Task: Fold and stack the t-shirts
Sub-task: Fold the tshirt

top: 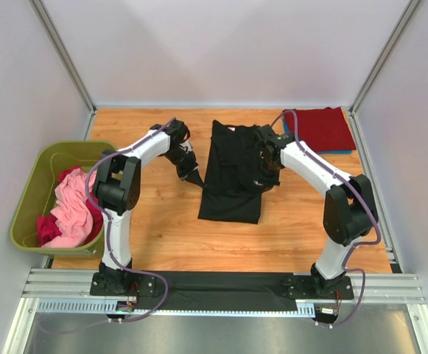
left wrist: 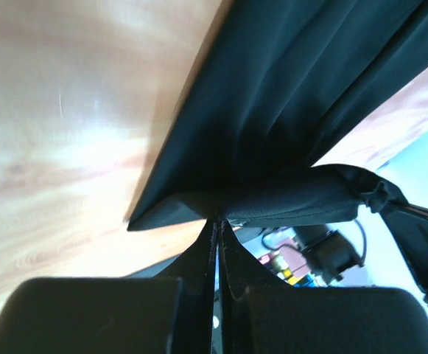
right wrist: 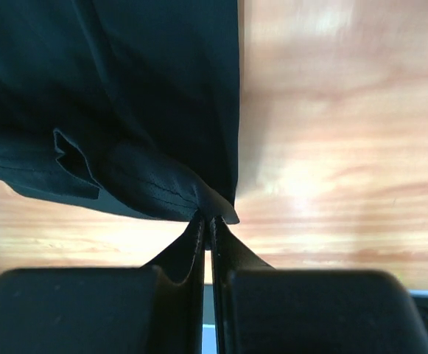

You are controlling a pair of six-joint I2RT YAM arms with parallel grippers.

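The black shirt (top: 232, 177) lies lengthwise in the middle of the counter (top: 162, 228), between the two arms. The left hand (top: 189, 171) sits just off the shirt's left edge. Its fingers are pressed together on a corner of black cloth, and the wrist view shows that cloth running taut from the tips. The right hand (top: 267, 158) is over the shirt's right side, also pinching a fold of black cloth, with a stitched hem bunched at its tips. Each hand grips an opposite side, so the cloth is probably being spread or a side drawn in for a fold. I cannot tell which part of the shirt each hand holds.

A red shirt (top: 323, 127) lies folded flat at the far right corner, with a sliver of blue (top: 339, 152) showing under its near edge. This looks like the stack, kept well apart so the working space stays free. The green bin (top: 29, 193) on the left holds a pink shirt (top: 72, 210) and a magenta one (top: 48, 228), both crumpled and likely waiting their turn. The task seems partly done.
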